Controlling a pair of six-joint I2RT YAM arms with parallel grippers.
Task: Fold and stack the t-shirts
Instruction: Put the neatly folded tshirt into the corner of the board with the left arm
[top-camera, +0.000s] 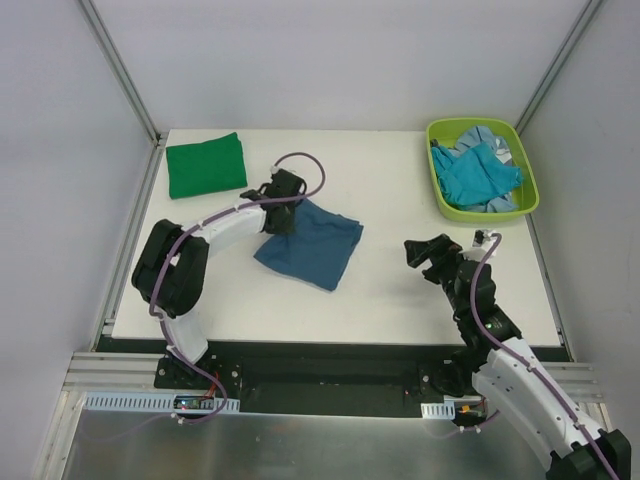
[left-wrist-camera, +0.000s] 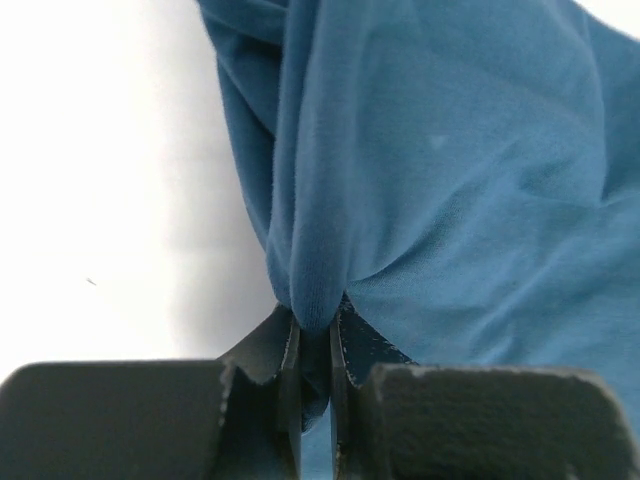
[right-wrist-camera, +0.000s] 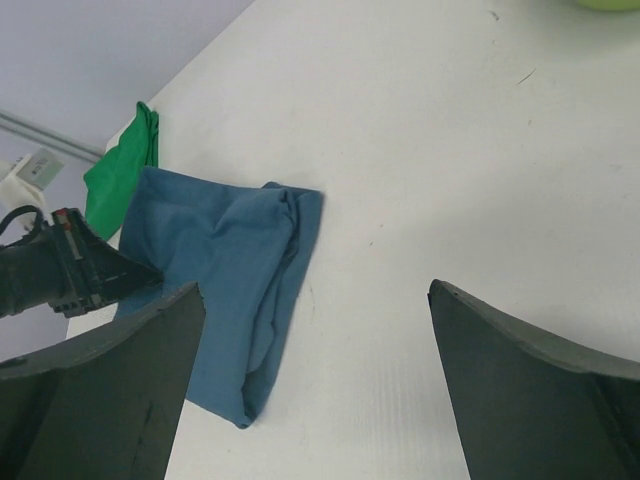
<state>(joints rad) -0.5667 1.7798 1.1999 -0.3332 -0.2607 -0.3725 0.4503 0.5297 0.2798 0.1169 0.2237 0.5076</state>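
Observation:
A dark teal-blue t-shirt (top-camera: 312, 246) lies folded in the middle of the table. My left gripper (top-camera: 282, 210) is shut on its upper left corner; in the left wrist view a bunch of the cloth (left-wrist-camera: 400, 180) is pinched between the fingers (left-wrist-camera: 355, 345). The shirt also shows in the right wrist view (right-wrist-camera: 215, 280). A bright green t-shirt (top-camera: 205, 165) lies folded at the back left. Turquoise and pale blue t-shirts (top-camera: 478, 175) lie crumpled in the bin. My right gripper (top-camera: 422, 255) is open and empty, above bare table to the right of the teal shirt.
A lime-green plastic bin (top-camera: 441, 200) stands at the back right corner. Grey walls with metal frame posts close in the table on three sides. The left arm's cable (top-camera: 310, 170) loops above the wrist.

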